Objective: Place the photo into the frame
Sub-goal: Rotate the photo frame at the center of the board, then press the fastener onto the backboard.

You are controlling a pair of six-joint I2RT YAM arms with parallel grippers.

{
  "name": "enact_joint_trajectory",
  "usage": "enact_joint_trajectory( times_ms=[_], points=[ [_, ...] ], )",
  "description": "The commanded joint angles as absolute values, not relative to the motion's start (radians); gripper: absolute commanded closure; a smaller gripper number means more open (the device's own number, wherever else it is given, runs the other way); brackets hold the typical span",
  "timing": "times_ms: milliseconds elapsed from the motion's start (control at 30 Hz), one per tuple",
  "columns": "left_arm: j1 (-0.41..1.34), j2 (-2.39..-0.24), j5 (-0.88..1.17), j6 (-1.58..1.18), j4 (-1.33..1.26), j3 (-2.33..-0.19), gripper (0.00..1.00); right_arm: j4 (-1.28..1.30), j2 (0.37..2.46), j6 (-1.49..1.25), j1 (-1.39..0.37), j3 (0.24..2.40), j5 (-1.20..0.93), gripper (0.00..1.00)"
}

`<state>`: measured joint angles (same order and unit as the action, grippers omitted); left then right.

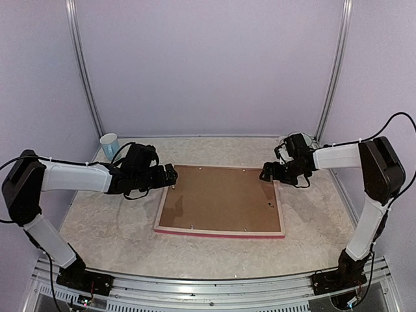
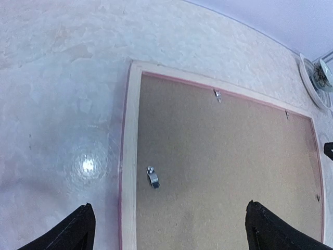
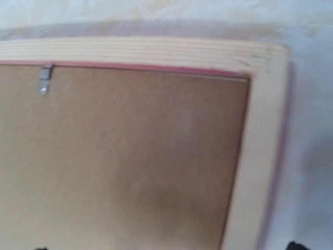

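One frame (image 1: 221, 233), one backing board (image 1: 221, 198), two cups (image 1: 109, 146)

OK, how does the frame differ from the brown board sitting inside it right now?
Colour: the frame shows pale wood rails with pink edges, while the backing board is plain brown.
Shape: the frame is a thin outer border, whereas the backing board is a solid sheet filling its opening.
Surface: the frame's rails show lengthwise grain lines; the backing board looks uniform and matte.
Shared: both are rectangular and lie flat on the table.
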<state>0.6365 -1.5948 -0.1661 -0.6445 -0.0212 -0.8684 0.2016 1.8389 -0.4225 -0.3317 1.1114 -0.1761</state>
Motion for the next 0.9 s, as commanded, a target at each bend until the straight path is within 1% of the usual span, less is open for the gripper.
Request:
enact_joint_trajectory(
  times_ms=[0,167,333,500,733,867],
  points=[
    [0.597,-1.666,-0.209,-0.568,-0.003,-0.952,0.01,0.224,1.696,-0.412,-0.338,1.057,-0.125,0.01],
    [0.58,-1.759,-0.172,-0.546,0.017,-0.997,0.01,0.234,1.592,-0.412,-0.337,0.993,-0.122,0.01],
    [0.575,-1.817,-0.15,-0.537,0.009,-1.01,0.06,0.238,1.527,-0.412,-0.338,0.942,-0.119,0.01],
    [0.572,-1.864,-0.138,-0.523,0.006,-1.02,0.07,0.223,1.517,-0.418,-0.338,0.89,-0.126,0.01],
    [0.569,-1.902,-0.118,-0.518,-0.022,-1.029,0.16,0.201,1.517,-0.425,-0.337,0.849,-0.133,0.01],
    [0.568,-1.899,-0.12,-0.52,-0.031,-1.014,0.17,0.193,1.524,-0.425,-0.337,0.844,-0.14,0.01]
  ],
)
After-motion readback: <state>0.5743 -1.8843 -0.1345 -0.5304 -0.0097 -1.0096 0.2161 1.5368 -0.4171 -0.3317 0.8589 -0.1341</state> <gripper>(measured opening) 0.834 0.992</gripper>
